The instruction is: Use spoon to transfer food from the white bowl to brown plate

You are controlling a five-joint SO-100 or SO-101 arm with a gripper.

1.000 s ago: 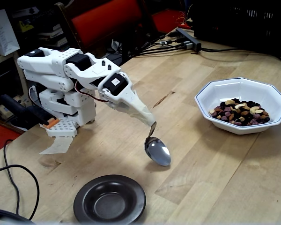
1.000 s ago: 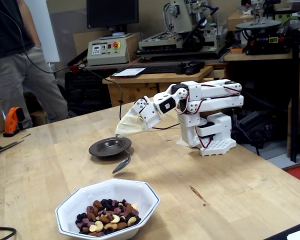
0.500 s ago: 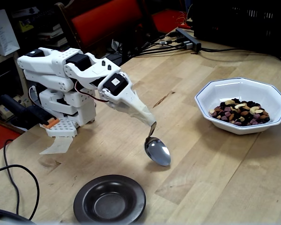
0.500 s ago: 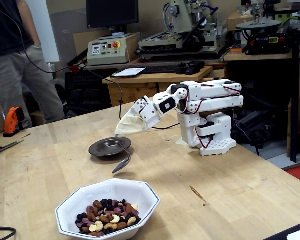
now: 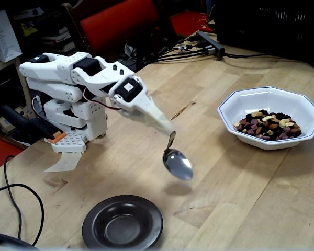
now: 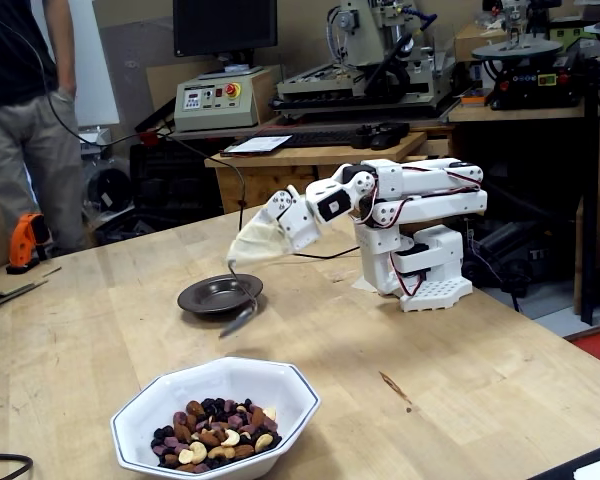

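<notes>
The hand (image 5: 169,134) is clamped on the spoon (image 5: 177,162), hanging empty above the bench (image 5: 240,188); the white bowl (image 5: 270,117) of food (image 5: 268,125) lies well to its right.

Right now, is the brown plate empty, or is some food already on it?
Empty. The brown plate shows only its bare dark surface; all the food lies in the white bowl.

Workshop or maker lab. Pale wooden butcher-block workbench (image 6: 460,400) fills the foreground; upper middle, a grey desktop milling machine (image 6: 375,45) beside a beige control box with red stop button (image 6: 212,98); orange clamp far left (partly cropped).
</notes>
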